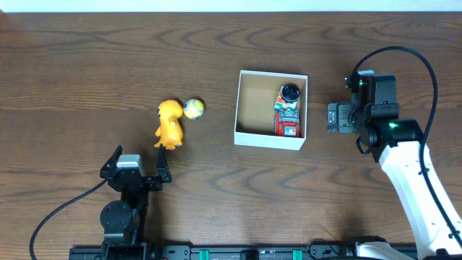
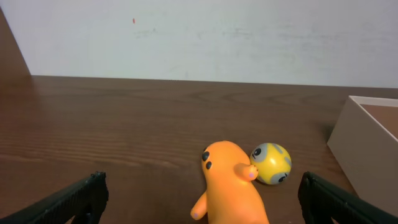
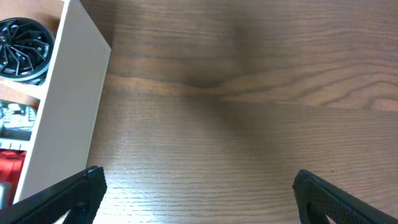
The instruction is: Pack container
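The container (image 1: pixel 269 139), a small square white box with a brown inside, sits right of the table's centre. A red toy car (image 1: pixel 288 112), a multicoloured block and a black round thing lie inside it along the right wall. An orange figure toy (image 1: pixel 170 124) lies on the table to the left, touching a yellow ball (image 1: pixel 193 108). My left gripper (image 1: pixel 138 167) is open and empty just in front of the orange toy (image 2: pixel 233 186) and the ball (image 2: pixel 271 163). My right gripper (image 1: pixel 333 117) is open and empty just right of the container, whose wall (image 3: pixel 68 106) and car (image 3: pixel 25 40) show in the right wrist view.
The dark wooden table (image 1: pixel 86 65) runs to a white wall (image 2: pixel 199 37) at the back. The container's corner (image 2: pixel 367 140) shows at the right of the left wrist view. My left gripper (image 2: pixel 202 190) and right gripper (image 3: pixel 199 183) both hover over bare wood.
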You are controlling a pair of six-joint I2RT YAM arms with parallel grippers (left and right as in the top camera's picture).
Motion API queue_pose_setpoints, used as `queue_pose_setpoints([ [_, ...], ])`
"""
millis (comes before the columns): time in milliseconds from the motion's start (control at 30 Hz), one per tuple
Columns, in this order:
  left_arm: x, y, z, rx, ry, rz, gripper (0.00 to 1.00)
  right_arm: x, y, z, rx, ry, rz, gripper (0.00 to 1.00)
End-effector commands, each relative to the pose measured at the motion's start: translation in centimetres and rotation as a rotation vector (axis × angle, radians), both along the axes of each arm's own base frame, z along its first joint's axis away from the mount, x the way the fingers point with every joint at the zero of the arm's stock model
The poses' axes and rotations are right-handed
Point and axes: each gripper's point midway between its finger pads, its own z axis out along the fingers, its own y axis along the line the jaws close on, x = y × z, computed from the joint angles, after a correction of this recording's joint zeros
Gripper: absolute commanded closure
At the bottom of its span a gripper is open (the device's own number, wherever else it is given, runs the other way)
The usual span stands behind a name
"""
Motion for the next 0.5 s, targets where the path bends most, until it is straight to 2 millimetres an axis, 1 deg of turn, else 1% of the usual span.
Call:
queue_pose_setpoints([
  [0, -0.09, 0.32, -1.68, 0.008, 0.055, 0.015, 0.02, -0.07, -0.71, -0.39, -0.020, 0.009, -0.025, 0.01],
  [467, -0.09, 0.32, -1.68, 0.008, 0.055, 0.015, 0.02, -0.07, -0.69, -0.39, -0.019, 0.009, -0.024, 0.01],
])
